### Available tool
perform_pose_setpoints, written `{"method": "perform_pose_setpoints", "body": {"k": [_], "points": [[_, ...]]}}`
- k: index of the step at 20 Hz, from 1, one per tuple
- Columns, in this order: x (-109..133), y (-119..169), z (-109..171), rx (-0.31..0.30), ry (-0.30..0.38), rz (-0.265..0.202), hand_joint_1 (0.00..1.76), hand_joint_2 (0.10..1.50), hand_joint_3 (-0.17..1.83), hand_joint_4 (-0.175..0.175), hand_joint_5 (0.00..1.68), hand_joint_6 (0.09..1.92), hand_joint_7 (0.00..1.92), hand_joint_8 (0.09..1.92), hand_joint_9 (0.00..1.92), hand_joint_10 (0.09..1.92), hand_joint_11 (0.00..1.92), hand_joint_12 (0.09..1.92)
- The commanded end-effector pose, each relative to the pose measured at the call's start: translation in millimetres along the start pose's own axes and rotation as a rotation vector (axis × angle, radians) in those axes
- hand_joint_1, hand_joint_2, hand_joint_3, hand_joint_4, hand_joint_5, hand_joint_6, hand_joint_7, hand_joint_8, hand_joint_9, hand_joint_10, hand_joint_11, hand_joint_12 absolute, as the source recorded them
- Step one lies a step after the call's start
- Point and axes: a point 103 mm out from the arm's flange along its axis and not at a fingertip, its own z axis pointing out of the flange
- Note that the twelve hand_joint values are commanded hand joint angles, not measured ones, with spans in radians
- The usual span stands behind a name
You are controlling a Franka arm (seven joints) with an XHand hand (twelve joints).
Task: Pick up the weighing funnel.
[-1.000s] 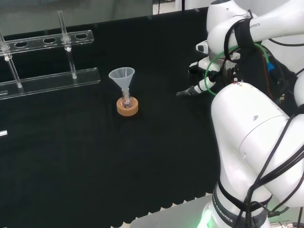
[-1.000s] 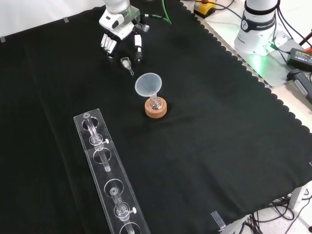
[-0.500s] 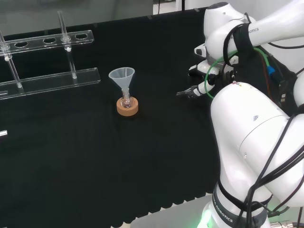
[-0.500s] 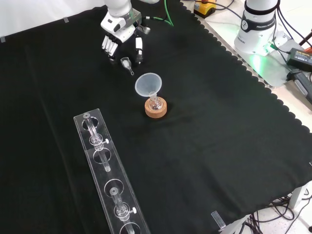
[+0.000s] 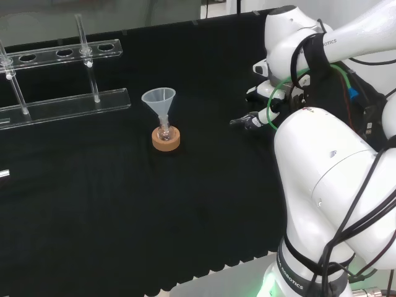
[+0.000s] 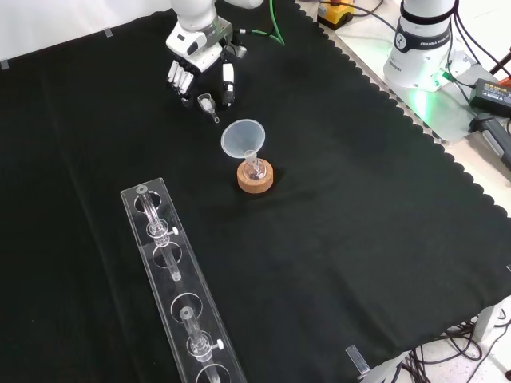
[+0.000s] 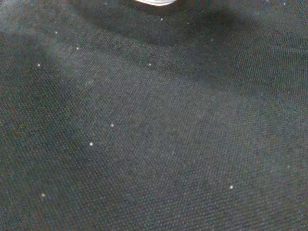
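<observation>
**A:** Which step is this?

**B:** The reach, by my reading. The hand (image 6: 198, 49) hangs low over the cloth (image 6: 359, 199), fingers (image 6: 176, 78) bent and the thumb (image 6: 227, 80) held apart from them, grasping nothing.

**A:** And the weighing funnel?

**B:** The weighing funnel (image 6: 207, 103) lies on the cloth in the gap between fingers and thumb, just past their tips (whether any tip touches it, I cannot tell).

**A:** What does the next move call for?

**B:** Probably a small drop, then fingers and thumb closing on it together. It is a small, clear piece, so an off-centre pinch could push it away. The funnel (image 6: 243, 138) stands beyond the tips on the thumb's side, and the hand should stay clear of it.
</observation>
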Motion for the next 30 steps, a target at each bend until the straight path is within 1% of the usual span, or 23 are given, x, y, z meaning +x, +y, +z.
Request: {"method": "perform_pose_setpoints", "body": {"k": [1,4,6,11,17,22,25,26,30], "points": [[0.4,4.2,1.1,-0.009,-0.015,-0.001,0.5,0.77,0.01,-0.159,0.64,1.0,0.85,0.95,0.76,0.8,0.61,1.37],[4.5,11.1,4.2,-0.02,-0.025,-0.006,0.51,0.78,0.01,-0.163,0.67,1.03,0.91,0.95,0.81,0.78,0.64,1.35],[-1.1,6.1,4.7,-0.034,-0.02,-0.002,0.52,0.78,0.01,-0.164,0.68,1.05,0.94,0.95,0.84,0.76,0.66,1.33],[-2.1,7.0,6.3,-0.025,-0.014,-0.001,0.53,0.78,0.01,-0.166,0.7,1.08,0.97,0.96,0.86,0.76,0.68,1.32],[-2.7,7.9,6.9,-0.034,-0.009,0.001,0.53,0.79,0.02,-0.168,0.7,1.1,0.99,0.96,0.88,0.75,0.7,1.31],[-3.0,9.6,8.0,-0.04,-0.031,0.01,0.59,0.81,0.03,-0.174,0.73,1.12,1.06,0.94,0.97,0.71,0.79,1.26],[-0.1,15.4,11.2,-0.045,-0.046,0.014,0.67,0.82,0.04,-0.175,0.84,1.08,1.14,0.91,1.08,0.65,0.9,1.21],[-2.4,13.2,11.6,-0.052,-0.044,0.014,0.69,0.83,0.05,-0.175,0.88,1.05,1.16,0.9,1.1,0.63,0.92,1.19],[-3.0,13.2,12.9,-0.054,-0.051,0.012,0.77,0.83,0.07,-0.175,1.0,0.96,1.22,0.88,1.18,0.58,0.98,1.16]]}}
